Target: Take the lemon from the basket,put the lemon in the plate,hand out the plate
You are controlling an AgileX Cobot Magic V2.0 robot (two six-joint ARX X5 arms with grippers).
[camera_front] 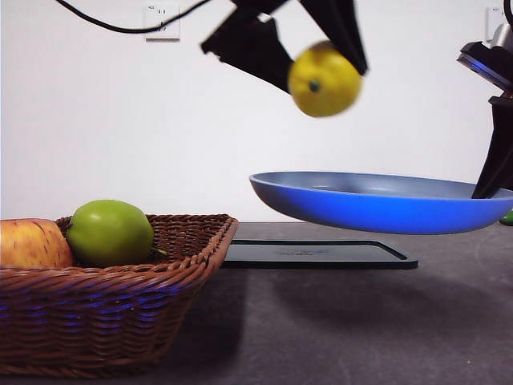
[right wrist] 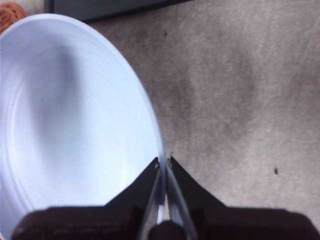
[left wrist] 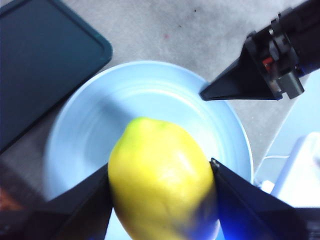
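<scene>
The brown woven wicker basket [camera_front: 120, 297] sits at left on the dark surface [camera_front: 337, 321]. The left pincer [camera_front: 325, 60] grips the bright yellow oval lemon [camera_front: 324, 80] above the light blue round plate [camera_front: 377, 200], which the right pincer [right wrist: 162, 165] pinches by its rim, raised. Placing is under way; next comes lowering and release.

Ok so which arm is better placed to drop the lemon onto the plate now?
Left. The left gripper holds the lemon right above the plate, which the right gripper holds by the rim, lifted off the table.
</scene>
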